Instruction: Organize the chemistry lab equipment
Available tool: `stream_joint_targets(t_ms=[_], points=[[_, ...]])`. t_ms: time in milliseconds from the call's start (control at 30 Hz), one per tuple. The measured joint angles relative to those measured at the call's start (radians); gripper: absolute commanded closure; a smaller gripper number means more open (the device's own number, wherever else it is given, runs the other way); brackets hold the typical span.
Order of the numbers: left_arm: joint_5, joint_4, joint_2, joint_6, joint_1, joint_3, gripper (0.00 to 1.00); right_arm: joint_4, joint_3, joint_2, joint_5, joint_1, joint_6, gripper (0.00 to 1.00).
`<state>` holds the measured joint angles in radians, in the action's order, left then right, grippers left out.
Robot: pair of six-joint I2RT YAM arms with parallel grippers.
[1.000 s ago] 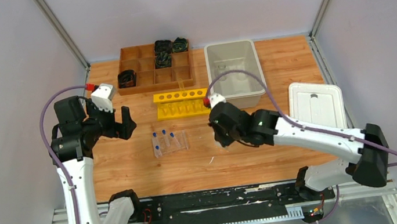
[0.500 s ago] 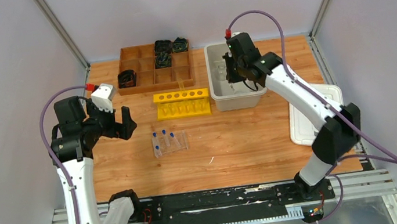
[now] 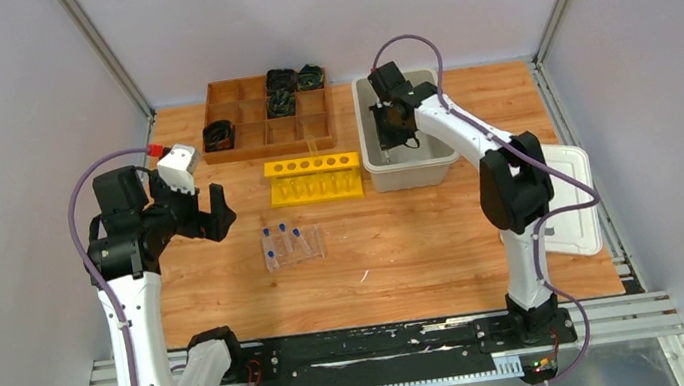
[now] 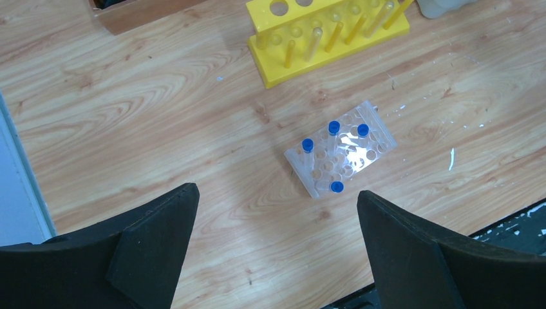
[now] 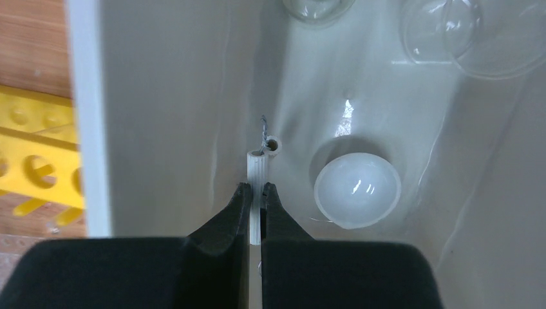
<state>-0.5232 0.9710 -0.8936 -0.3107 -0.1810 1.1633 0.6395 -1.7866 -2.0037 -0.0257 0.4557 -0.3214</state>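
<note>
Your right pincer (image 5: 255, 193), clamped on the white triangle (image 5: 256, 166), holds its rod pointing straight ahead, just left of the white dish (image 5: 357, 190) inside the grey bin (image 5: 161, 96). Your left pincer (image 4: 277, 193) stands apart.

A grey plastic bin (image 3: 411, 175) surrounds the right gripper (image 5: 255, 188); a yellow plastic tube rack (image 3: 313, 179) stands just left of it, a brown wooden divided tray (image 3: 246, 115) farther left.

Glossy white dish (image 5: 357, 188) in smooth plastic bin (image 5: 169, 96)

Two glass vessels (image 5: 470, 38) cut by top edge; white triangle (image 5: 258, 164) mostly hidden behind right pincer (image 5: 255, 188)
</note>
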Motion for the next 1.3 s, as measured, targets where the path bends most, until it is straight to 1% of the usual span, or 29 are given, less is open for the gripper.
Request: stream_joint_targets(t_ms=[133,433,467,600,667,733,767,800,833,900,967,1000,1100,1200,1233,1300], points=[[0.0,0.0,0.0,-0.007,0.0,0.0,0.0,0.016,0.0,-0.04,0.0,0.0,-0.001,1.0],[0.0,0.0,0.0,-0.015,0.0,0.0,0.0,0.009,0.003,-0.063,0.035,0.0,-0.012,0.99],[0.0,0.0,0.0,-0.015,0.0,0.0,0.0,0.002,0.01,-0.064,0.04,0.0,-0.019,0.96],[0.0,0.0,0.0,-0.015,0.0,0.0,0.0,-0.055,0.06,-0.046,0.057,0.0,-0.043,0.69],[0.0,0.0,0.0,-0.015,0.0,0.0,0.0,-0.071,0.093,-0.024,0.058,0.0,-0.056,0.58],[0.0,0.0,0.0,-0.015,0.0,0.0,0.0,-0.068,0.122,-0.005,0.056,0.0,-0.062,0.49],[0.0,0.0,0.0,-0.015,0.0,0.0,0.0,-0.062,0.131,0.003,0.053,0.0,-0.061,0.42],[0.0,0.0,0.0,-0.015,0.0,0.0,0.0,-0.055,0.132,0.011,0.05,0.0,-0.063,0.34],[0.0,0.0,0.0,-0.015,0.0,0.0,0.0,-0.048,0.132,0.025,0.04,0.0,-0.062,0.29],[0.001,0.0,0.0,-0.015,0.0,0.0,0.0,-0.033,0.132,0.072,0.013,0.0,-0.058,0.21],[0.004,0.003,-0.001,-0.015,0.0,0.0,0.0,-0.019,0.131,0.145,-0.026,-0.002,-0.057,0.09],[0.006,0.005,-0.002,-0.015,0.0,0.0,0.0,-0.014,0.132,0.187,-0.046,-0.005,-0.058,0.06],[0.013,0.008,-0.008,-0.015,0.0,0.003,0.0,-0.017,0.161,0.351,-0.104,-0.042,-0.068,0.04],[0.018,0.011,-0.015,-0.015,0.0,0.01,0.0,-0.036,0.25,0.526,-0.163,-0.154,-0.086,0.02],[0.019,0.011,-0.017,-0.015,0.0,0.011,0.0,-0.046,0.292,0.572,-0.188,-0.202,-0.092,0.03],[0.019,0.012,-0.022,-0.016,0.0,0.015,0.0,-0.049,0.37,0.631,-0.23,-0.294,-0.103,0.09]])
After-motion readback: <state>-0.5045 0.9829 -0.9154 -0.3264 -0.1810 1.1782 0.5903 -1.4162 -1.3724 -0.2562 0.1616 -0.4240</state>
